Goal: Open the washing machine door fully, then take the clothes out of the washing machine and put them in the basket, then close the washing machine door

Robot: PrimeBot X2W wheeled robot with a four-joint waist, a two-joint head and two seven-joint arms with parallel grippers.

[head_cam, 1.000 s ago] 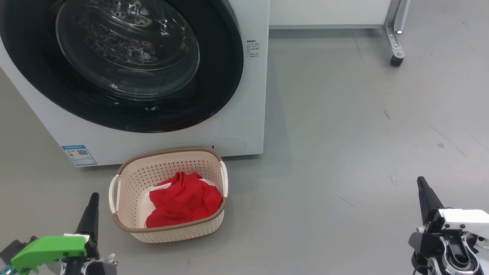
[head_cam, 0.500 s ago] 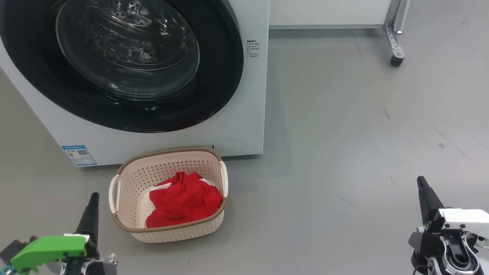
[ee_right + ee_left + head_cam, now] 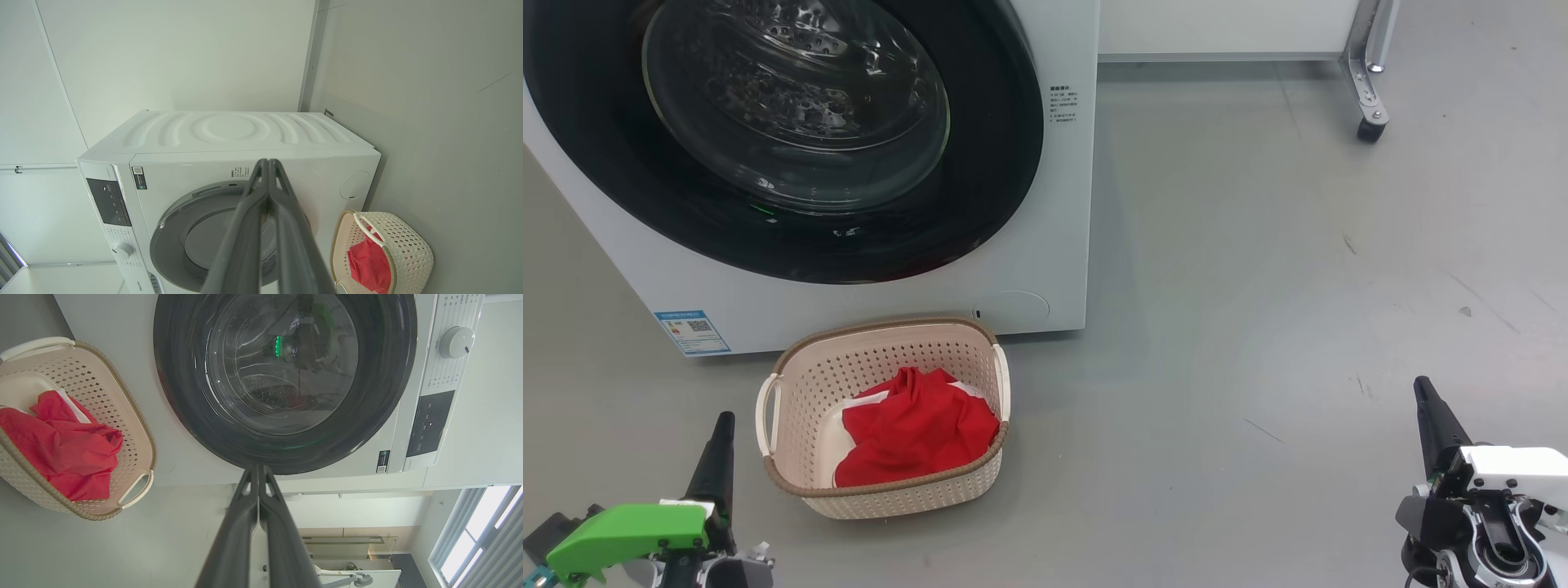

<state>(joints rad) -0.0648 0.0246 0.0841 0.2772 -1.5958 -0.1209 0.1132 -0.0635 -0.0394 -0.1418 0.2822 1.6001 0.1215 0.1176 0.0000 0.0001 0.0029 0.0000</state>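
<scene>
Head view suggests the job is done: the clothes lie heaped in the basket before the washing machine, the washing machine door sits closed, so left gripper and right gripper rest low, jaws pressed together on nothing.

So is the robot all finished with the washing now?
Looks finished. The red clothes lie in the basket, and the washing machine door looks shut. The left gripper and right gripper are shut, holding nothing. Nothing seems left.
</scene>
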